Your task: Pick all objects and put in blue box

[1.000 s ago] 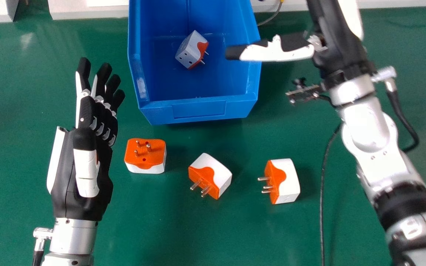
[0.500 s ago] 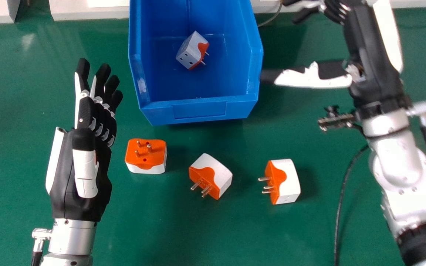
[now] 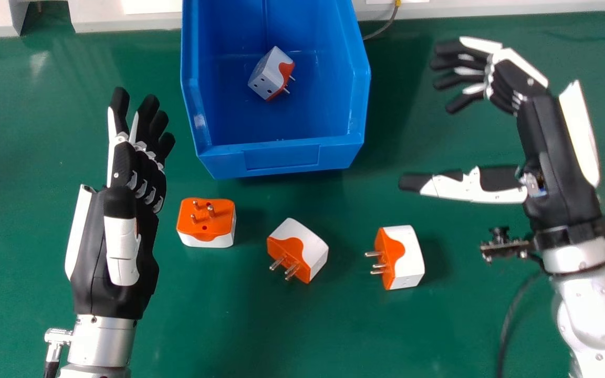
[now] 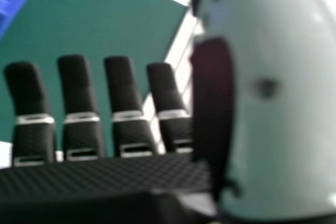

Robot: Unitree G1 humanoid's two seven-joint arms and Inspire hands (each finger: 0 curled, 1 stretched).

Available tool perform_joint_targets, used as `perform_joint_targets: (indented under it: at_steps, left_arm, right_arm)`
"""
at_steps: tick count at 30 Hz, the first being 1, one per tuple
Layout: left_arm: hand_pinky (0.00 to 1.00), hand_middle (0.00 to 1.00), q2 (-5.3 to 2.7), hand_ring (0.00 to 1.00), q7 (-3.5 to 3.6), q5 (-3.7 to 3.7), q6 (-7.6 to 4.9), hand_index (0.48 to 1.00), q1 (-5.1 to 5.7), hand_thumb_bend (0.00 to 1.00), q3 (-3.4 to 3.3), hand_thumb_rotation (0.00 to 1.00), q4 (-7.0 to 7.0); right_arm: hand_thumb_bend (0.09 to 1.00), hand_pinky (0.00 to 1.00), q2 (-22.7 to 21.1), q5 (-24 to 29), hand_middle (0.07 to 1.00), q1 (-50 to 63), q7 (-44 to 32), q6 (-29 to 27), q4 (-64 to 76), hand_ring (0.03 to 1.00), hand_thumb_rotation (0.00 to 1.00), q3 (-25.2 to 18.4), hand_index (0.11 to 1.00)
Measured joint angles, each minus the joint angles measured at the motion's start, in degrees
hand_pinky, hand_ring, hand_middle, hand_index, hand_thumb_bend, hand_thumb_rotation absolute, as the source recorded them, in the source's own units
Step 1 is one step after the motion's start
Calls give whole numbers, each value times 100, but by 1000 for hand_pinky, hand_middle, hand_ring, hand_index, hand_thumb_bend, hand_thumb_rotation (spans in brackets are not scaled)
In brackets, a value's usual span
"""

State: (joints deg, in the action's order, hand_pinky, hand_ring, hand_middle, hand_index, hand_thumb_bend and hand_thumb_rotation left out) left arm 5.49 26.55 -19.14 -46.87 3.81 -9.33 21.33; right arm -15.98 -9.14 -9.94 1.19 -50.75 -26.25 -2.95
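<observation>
Head view: a blue box (image 3: pixel 281 156) stands on the green counter (image 3: pixel 229 325), with one plug adapter (image 3: pixel 267 79) lying on its floor, pins toward the box's right side. Three more adapters lie outside, nearer the robot: the left adapter (image 3: pixel 205 219) with its pins up, the middle adapter (image 3: pixel 308 244) with its pins toward the near left, and the right adapter (image 3: pixel 408 257) with its pins to the left. The box's near wall rises between these three and the interior. The left hand (image 3: pixel 124 199) is open and empty, just beside the left adapter and apart from it. The right hand (image 3: pixel 560 157) is likewise open and empty, to the right of the box, its fingers slightly bent and its thumb extended leftward over the counter — between the box and the right adapter in this projection. A small bracketed device (image 3: pixel 507 248) juts inward from the right wrist, and a black cable (image 3: pixel 510 315) runs from there toward the near edge. Behind the box lie a pale ledge (image 3: pixel 150 20) and a thin cord (image 3: pixel 386 25). Right hand view: the fingers extend over the counter, part of the blue box showing beyond them.
</observation>
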Motion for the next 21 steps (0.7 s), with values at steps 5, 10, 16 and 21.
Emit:
perform_joint_targets:
  at_steps: [5,10,16,21]
  left_arm:
    - [1000,1000,2,1000,3,-17,6,1000,69,883,-4,998,-49]
    - [1000,1000,3,1000,68,-78,11,1000,69,883,-6,998,-48]
    - [1000,1000,3,1000,98,-113,48,1000,65,883,-8,997,-45]
    - [1000,1000,4,1000,100,-112,113,1000,65,883,-8,996,-45]
  right_arm:
    - [915,509,14,140,704,443,-51,-189,-66,631,126,-32,715]
    - [914,529,73,417,711,844,-283,-432,-488,645,134,-7,719]
    - [923,586,62,671,753,1141,-664,-454,-638,701,174,10,754]
    - [939,645,-32,901,796,1135,-979,-470,-655,756,203,-28,799]
